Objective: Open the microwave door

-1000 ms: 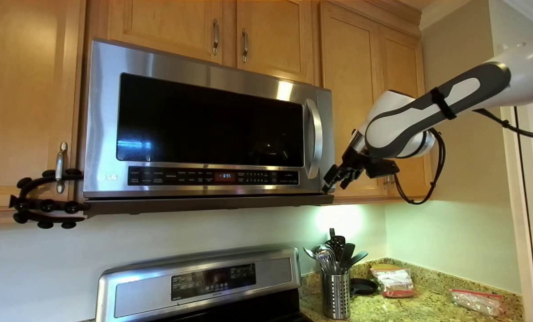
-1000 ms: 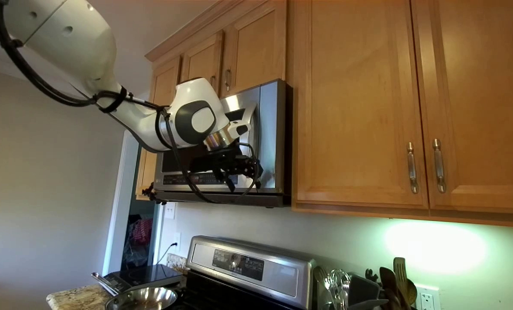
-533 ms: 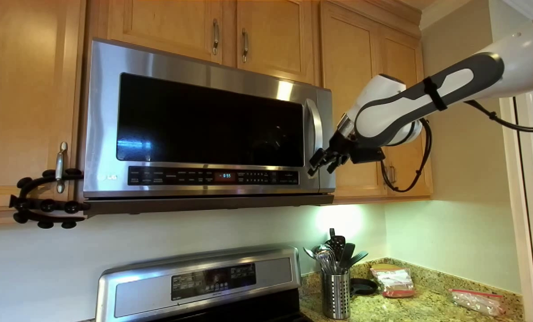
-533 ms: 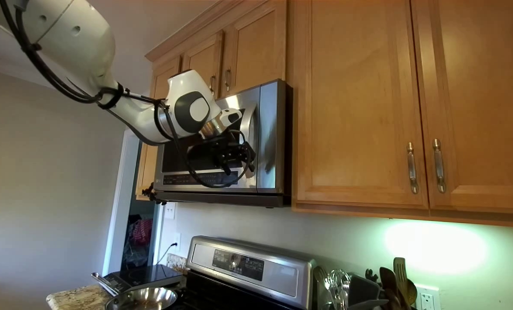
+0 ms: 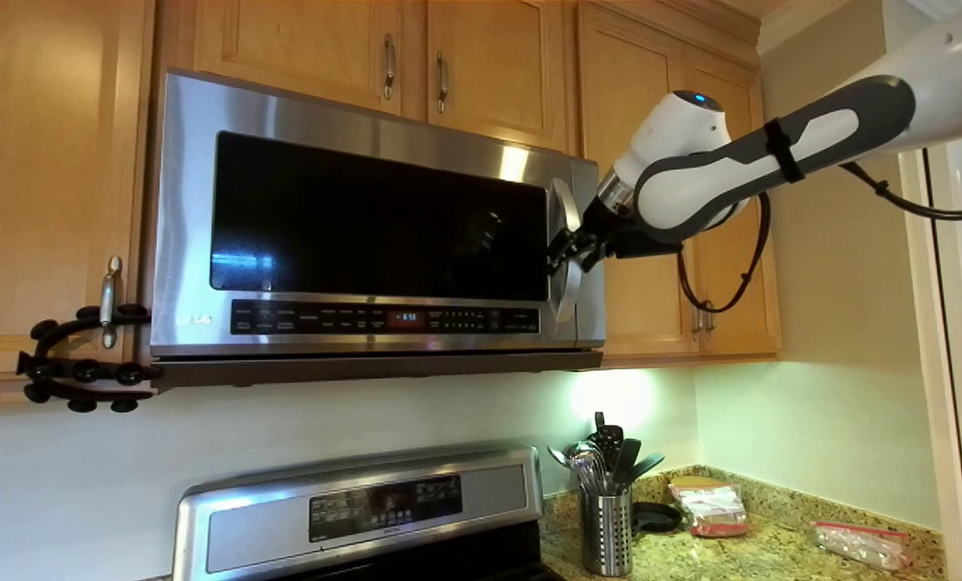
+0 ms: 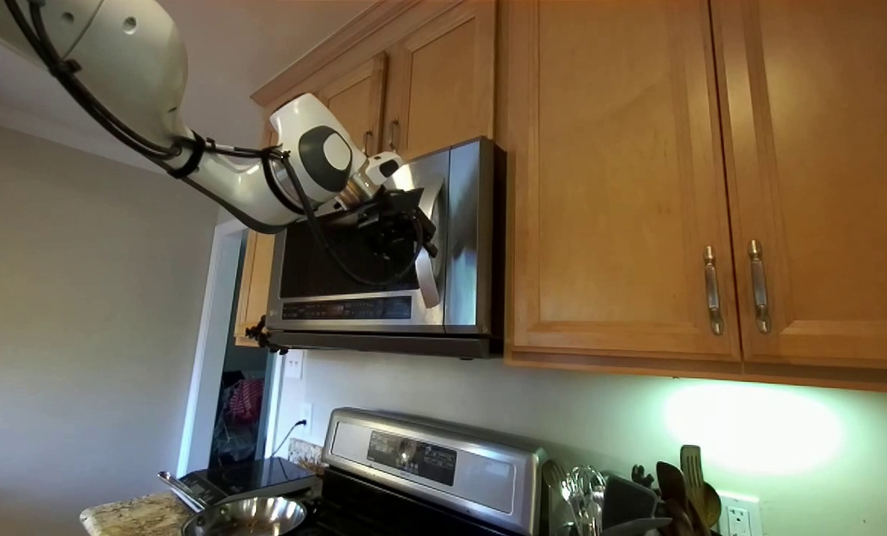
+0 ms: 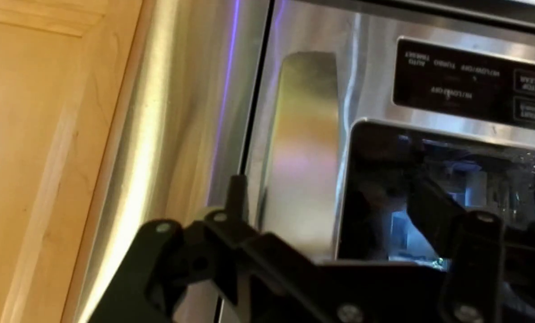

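Observation:
The microwave door (image 5: 352,214) is shut, with a steel frame, a glossy black window and a button strip along its bottom. It also shows in an exterior view (image 6: 317,272), partly behind the arm. Its curved steel handle (image 5: 565,300) stands at the door's right edge and appears in the wrist view (image 7: 305,148). My gripper (image 5: 570,257) is open at the handle's middle height. In the wrist view my gripper (image 7: 328,181) has one finger (image 7: 237,197) on each side of the handle. Whether the fingers touch the handle I cannot tell. Inner fingertip contact is hidden.
Wooden cabinets (image 5: 634,105) surround the microwave. A black flexible tripod (image 5: 85,371) hangs on a cabinet handle at its left. The steel stove panel (image 5: 368,508) lies below. A utensil holder (image 5: 608,532) stands on the counter, and a pan (image 6: 254,514) sits on the stove.
My gripper has risen from near the microwave's lower right corner and moved left to the handle's middle. The arm's wrist has risen with it. The door has not moved.

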`<state>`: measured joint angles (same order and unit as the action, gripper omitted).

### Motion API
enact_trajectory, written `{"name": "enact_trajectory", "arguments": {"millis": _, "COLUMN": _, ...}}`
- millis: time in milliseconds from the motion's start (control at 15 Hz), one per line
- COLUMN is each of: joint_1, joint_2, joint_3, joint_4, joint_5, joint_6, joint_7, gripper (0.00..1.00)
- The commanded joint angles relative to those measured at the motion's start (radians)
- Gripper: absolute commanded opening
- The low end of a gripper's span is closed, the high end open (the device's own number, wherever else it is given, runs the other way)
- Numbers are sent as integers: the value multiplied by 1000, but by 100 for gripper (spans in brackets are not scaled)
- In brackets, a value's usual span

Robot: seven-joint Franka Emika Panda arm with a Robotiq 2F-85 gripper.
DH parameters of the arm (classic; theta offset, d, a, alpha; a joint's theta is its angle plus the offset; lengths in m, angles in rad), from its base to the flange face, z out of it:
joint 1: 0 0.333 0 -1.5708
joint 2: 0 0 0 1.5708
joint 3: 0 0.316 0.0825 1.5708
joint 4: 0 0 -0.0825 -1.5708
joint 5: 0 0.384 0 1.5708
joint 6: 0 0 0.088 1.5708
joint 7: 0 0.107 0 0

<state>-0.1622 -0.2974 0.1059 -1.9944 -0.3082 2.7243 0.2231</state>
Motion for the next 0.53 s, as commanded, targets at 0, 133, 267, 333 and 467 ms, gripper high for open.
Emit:
{"name": "enact_trajectory", "arguments": {"millis": 0, "joint_1": -26, "joint_2": 19, "joint_3": 33, "joint_4": 53, "joint_5": -42, "joint_6": -21, "joint_7": 57, "gripper": 60}}
{"name": "enact_trajectory", "arguments": {"millis": 133, "joint_1": -38, "joint_2": 15, "joint_3": 38, "joint_4": 52, "joint_5": -53, "joint_6": -25, "joint_7": 68, "gripper": 47}}
{"name": "enact_trajectory", "arguments": {"millis": 267, "joint_1": -25, "joint_2": 10, "joint_3": 6, "joint_4": 26, "joint_5": -37, "joint_6": -12, "joint_7": 42, "gripper": 34}}
{"name": "enact_trajectory", "arguments": {"millis": 333, "joint_1": -63, "joint_2": 5, "joint_3": 27, "joint_4": 18, "joint_5": -82, "joint_6": -7, "joint_7": 57, "gripper": 28}}
{"name": "enact_trajectory", "arguments": {"millis": 467, "joint_1": -62, "joint_2": 9, "joint_3": 32, "joint_4": -4, "joint_5": -86, "joint_6": 4, "joint_7": 75, "gripper": 17}}
